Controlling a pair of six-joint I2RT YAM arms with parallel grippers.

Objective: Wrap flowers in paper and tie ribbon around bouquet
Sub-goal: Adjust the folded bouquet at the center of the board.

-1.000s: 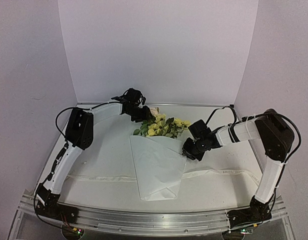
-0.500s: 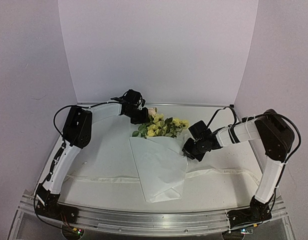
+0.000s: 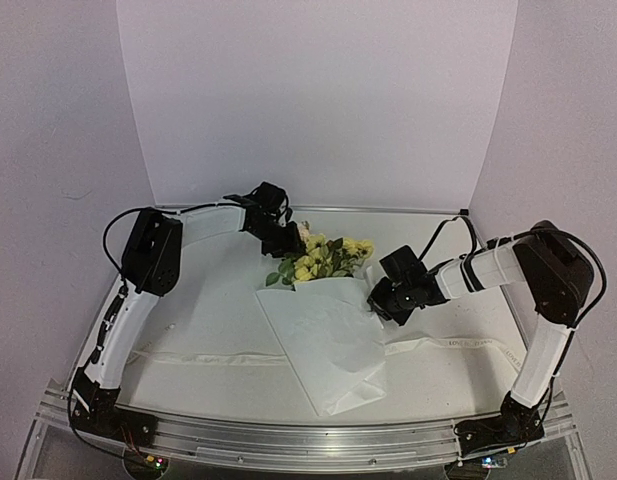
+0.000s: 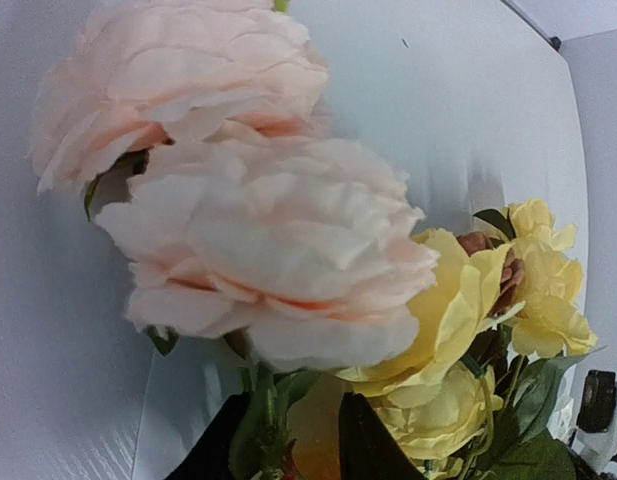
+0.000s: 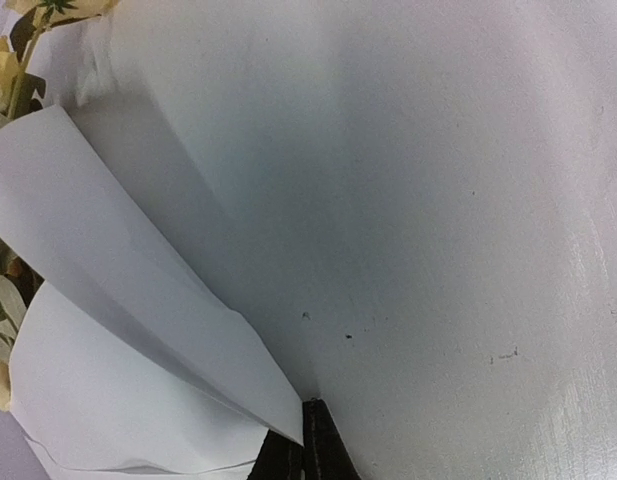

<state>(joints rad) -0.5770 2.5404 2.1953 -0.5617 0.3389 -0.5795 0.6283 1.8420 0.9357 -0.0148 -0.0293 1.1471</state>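
Tip swung lower right since before, the paper [image 3: 328, 340] lies mid-frame, edge pinched in my right gripper [image 5: 303, 450]; left gripper [image 3: 288, 240] narrow among the flowers [image 3: 323, 260], hold unclear; wrapping unfinished, I reckon: fold flap over

Both arms on my overhead feed are built alike. The left arm [image 3: 123, 320], on the left of the frame, and the right arm [image 3: 543, 345], on the right, have smooth white tubular links joined by bulky black joint housings. Each ends in a black base at the bottom edge. Thin black cables loop out beside the big elbow housings and run along the white links. On my wrist feeds, the left fingers [image 4: 363, 445] show as dark, glossy tapering shapes, and the right fingers [image 5: 318, 455] are slim, black and narrow to points.
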